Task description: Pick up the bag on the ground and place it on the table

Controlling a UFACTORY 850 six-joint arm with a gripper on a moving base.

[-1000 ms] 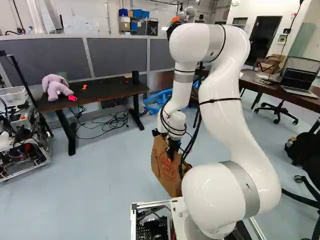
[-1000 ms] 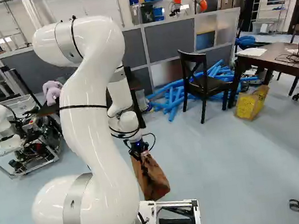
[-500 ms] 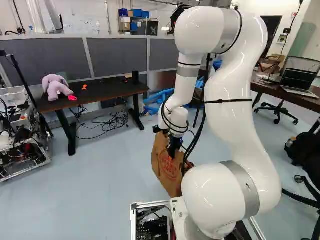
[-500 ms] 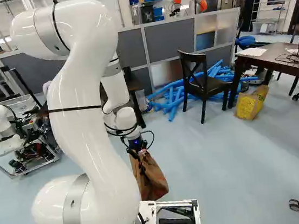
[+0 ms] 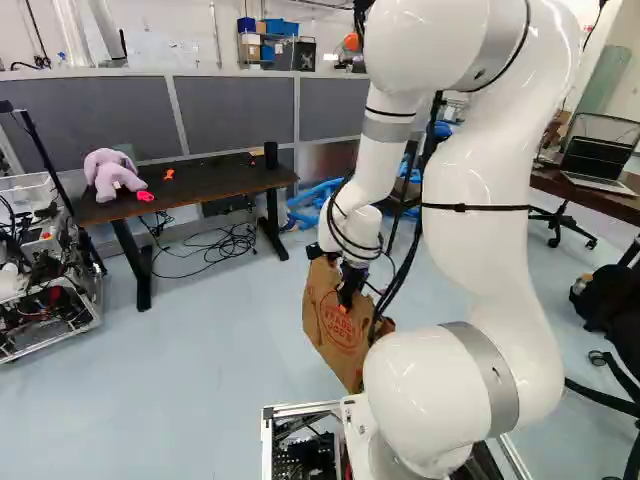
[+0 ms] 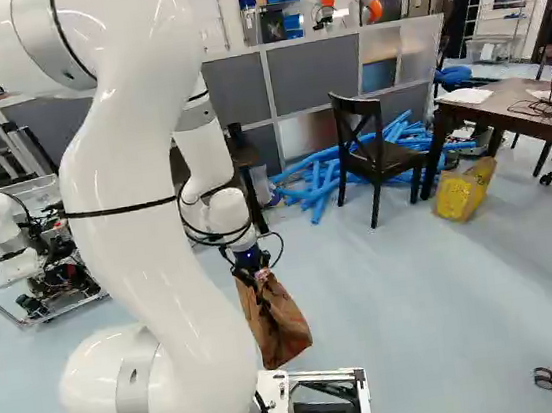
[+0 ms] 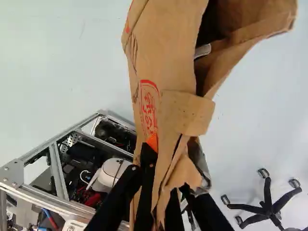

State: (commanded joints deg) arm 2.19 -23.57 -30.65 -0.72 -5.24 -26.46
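Left base view shows that the upper part of the white arm [image 5: 485, 200] has leaned back, while the base stayed in its place. The tool [image 5: 347, 297] is clamped on the upper edge of the brown paper bag [image 5: 332, 328], which has risen slightly with it, close ahead of the base. I judge the lifting is beginning; whether the bottom clears the floor [image 5: 190, 400], you cannot tell. You still need more height before carrying it to a surface [image 5: 228, 182].

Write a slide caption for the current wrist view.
Black gripper shut on a brown paper bag, metal base frame beyond.
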